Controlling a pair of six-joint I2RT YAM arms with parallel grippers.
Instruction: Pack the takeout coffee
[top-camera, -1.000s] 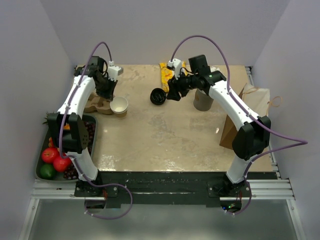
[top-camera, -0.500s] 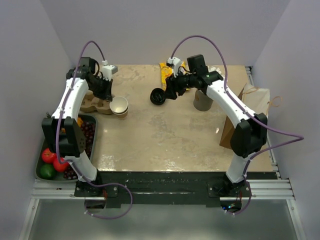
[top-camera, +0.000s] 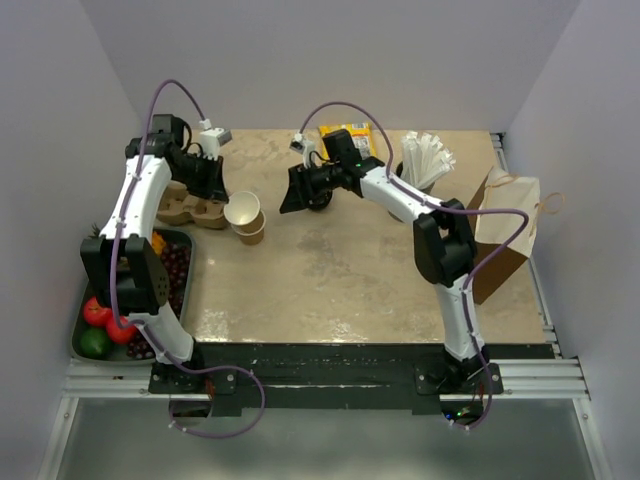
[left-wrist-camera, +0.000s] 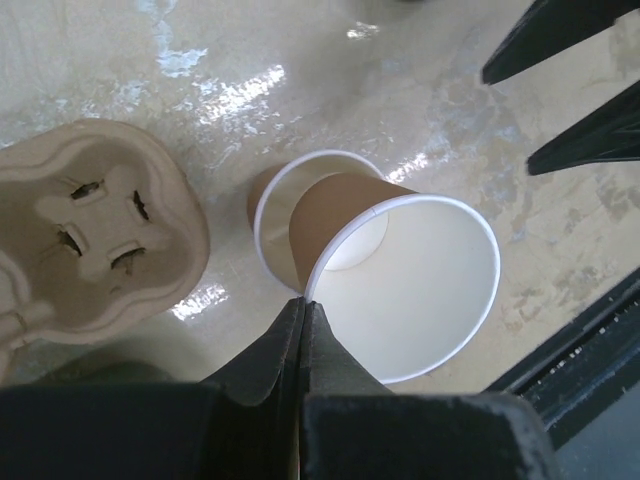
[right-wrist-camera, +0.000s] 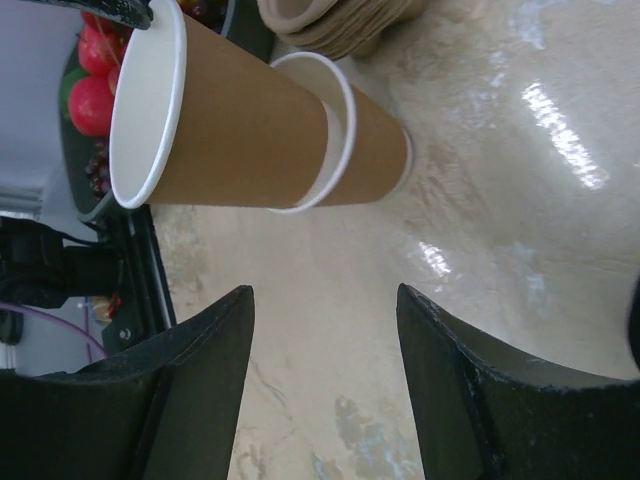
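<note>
Nearest, at the left edge of the bench (top-camera: 340, 285): a dark tray (top-camera: 76, 345) with red and green fruit (top-camera: 100, 310) and dark grapes. On the right side, a brown paper bag (top-camera: 508, 215) with handles, standing upright close to the right arm.

Further in, left of the middle: the two kraft cups, one inside the other. Lower cup (right-wrist-camera: 372, 150) standing on the bench. Upper cup (left-wrist-camera: 420, 280) tilted, with its base inside the lower one and its white inside open to the left wrist view. Left tool (left-wrist-camera: 302, 312) pinched narrow on the rim of the upper cup, one finger inside and one outside. No lid on either cup. Just beside them on the left, the moulded cardboard carrier (left-wrist-camera: 90, 230), both wells without a cup.

To the right of the cups, only bare bench, then the right tool (right-wrist-camera: 322, 330), its fingers spread wide, holding nothing and pointing toward the cups. Just behind it, a black lid (top-camera: 322, 200), mostly hidden by the tool.

Farthest: a yellow packet (top-camera: 348, 133) at the back edge, and white straws (top-camera: 425, 158), with their cup covered by the right arm.
</note>
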